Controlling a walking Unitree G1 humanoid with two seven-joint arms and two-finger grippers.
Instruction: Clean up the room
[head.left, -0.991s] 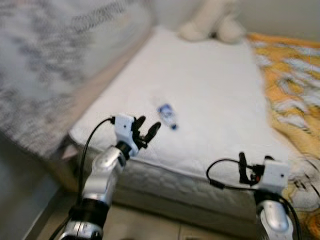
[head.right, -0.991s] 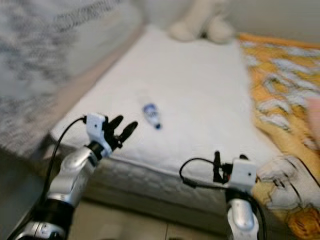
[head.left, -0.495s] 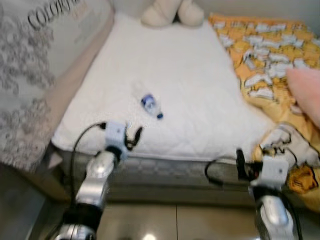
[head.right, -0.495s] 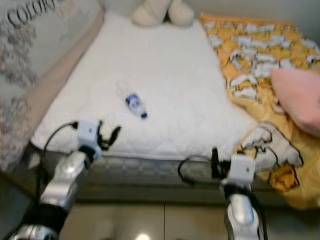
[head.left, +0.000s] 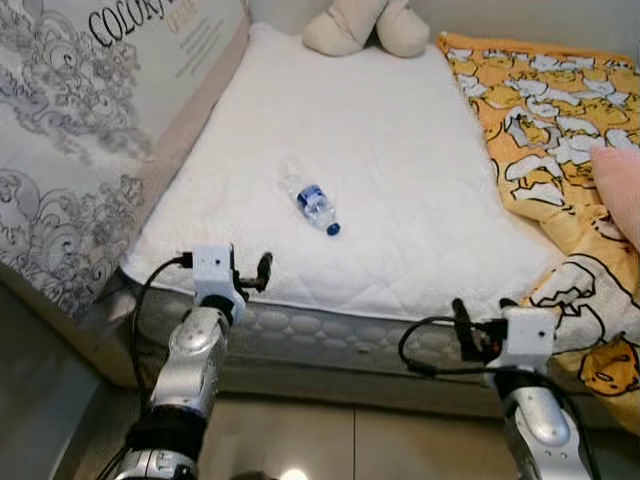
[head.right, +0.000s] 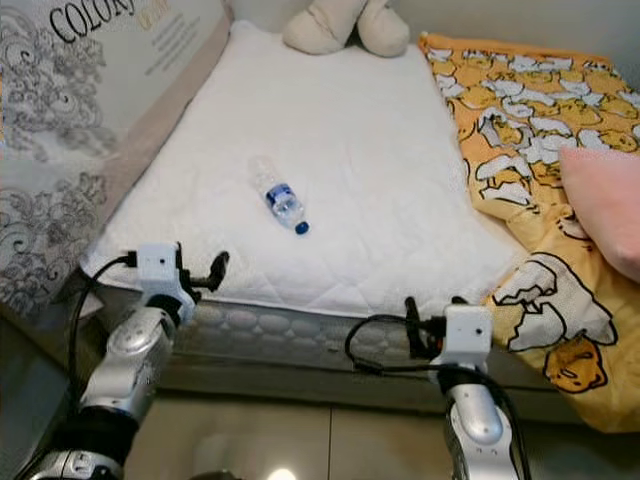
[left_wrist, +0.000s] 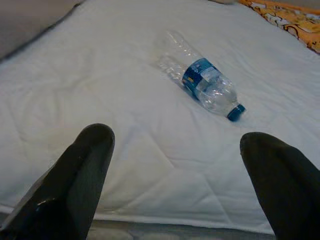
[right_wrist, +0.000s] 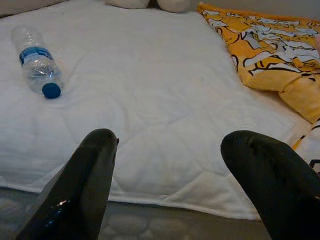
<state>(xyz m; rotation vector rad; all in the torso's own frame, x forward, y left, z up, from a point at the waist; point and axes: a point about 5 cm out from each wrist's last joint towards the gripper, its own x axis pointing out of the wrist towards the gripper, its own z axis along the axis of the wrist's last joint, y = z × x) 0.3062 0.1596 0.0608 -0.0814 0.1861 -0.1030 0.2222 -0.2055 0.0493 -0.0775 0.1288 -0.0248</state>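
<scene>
White mattress holds bottle at 1 o'clock of our wide-spread left gripper; right gripper also wide; reaching next.

You can't read the bottle label, too small, the plush toy is cut off at the top edge, the pink pillow runs off the right edge, & the headboard print is cropped.
</scene>
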